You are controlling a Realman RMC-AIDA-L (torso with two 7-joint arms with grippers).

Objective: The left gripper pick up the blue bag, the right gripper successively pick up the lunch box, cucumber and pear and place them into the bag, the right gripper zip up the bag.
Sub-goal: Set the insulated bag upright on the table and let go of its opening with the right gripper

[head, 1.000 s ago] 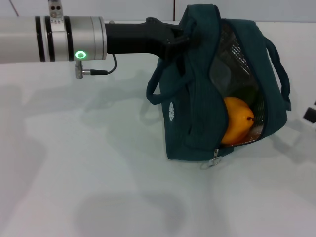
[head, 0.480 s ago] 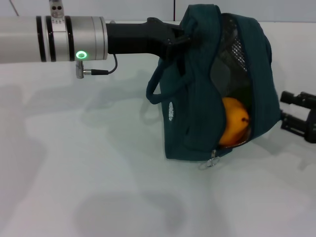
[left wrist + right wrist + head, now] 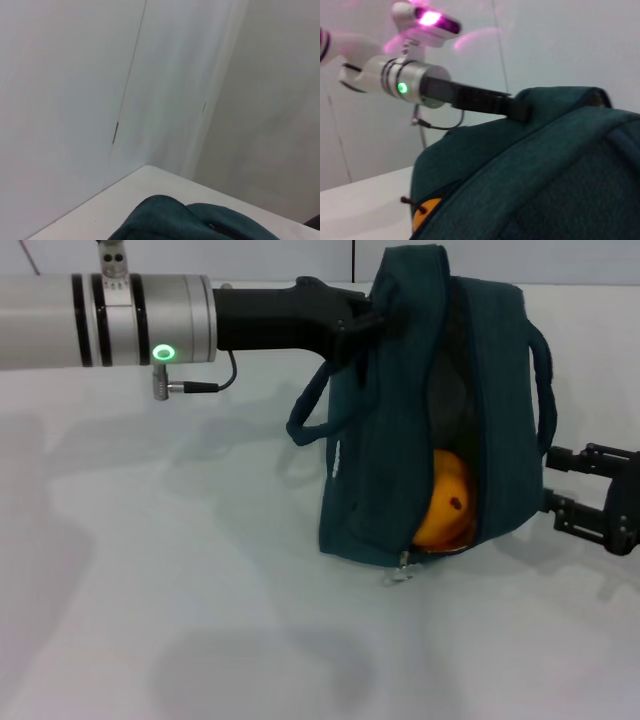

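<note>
Narrowed since before, the blue bag (image 3: 430,410) shows the pear (image 3: 443,510); left tool (image 3: 362,320) pinches its top; right tool (image 3: 572,482) spread beside it.

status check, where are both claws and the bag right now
Left claw clamped on blue bag top, holding it upright. Right claw open beside the bag's far side. Pear showing through the unzipped opening; zipper pull hanging at the bottom. Nothing blocking.

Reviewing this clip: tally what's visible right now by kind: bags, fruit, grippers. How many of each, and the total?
Bags: 1, the blue bag, part open, held up by the left gripper
Fruit: 1, the pear inside it
Grippers: 2, counting the right gripper open beside the bag
Total: 4
</note>
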